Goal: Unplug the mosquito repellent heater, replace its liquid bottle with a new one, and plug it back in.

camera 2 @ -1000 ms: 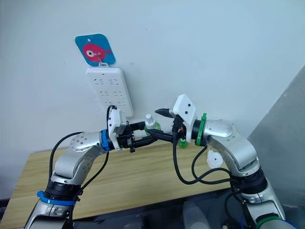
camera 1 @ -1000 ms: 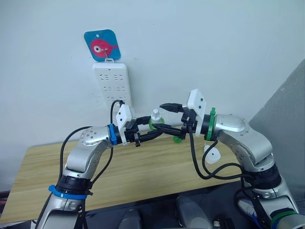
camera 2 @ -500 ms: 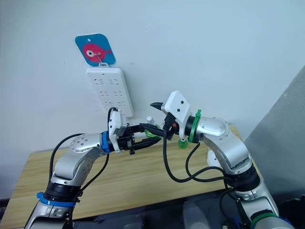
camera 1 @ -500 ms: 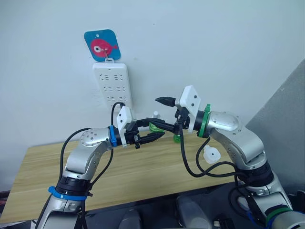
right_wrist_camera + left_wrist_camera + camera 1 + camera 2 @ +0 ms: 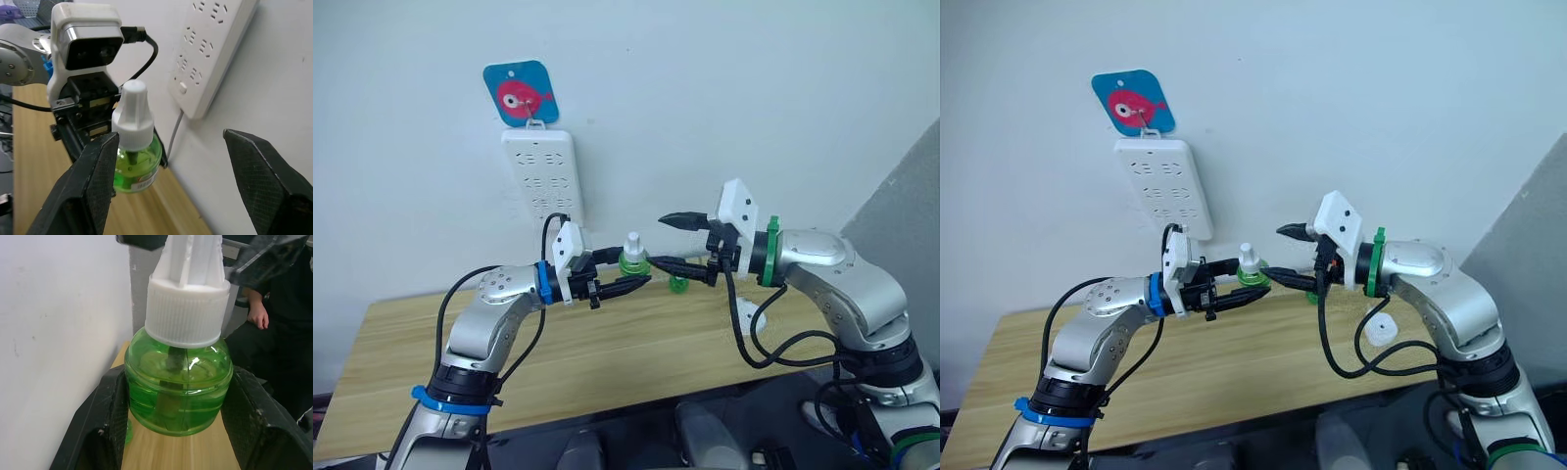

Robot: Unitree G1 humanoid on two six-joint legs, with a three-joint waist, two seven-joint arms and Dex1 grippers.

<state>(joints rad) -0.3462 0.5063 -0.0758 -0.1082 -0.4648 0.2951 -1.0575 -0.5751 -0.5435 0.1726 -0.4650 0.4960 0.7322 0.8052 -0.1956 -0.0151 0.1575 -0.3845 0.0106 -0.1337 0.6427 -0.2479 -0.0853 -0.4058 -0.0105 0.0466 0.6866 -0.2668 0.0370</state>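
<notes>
Green bottle clamped between left gripper fingers

Both arms are raised and bent at the elbow, with the forearms turned inward so that the grippers face each other just below the power strip on the wall. The left gripper is clamped on the green bottle, one finger on each side. The right gripper is held spread wide, just beside the bottle, fingertips pointed at it.
</notes>
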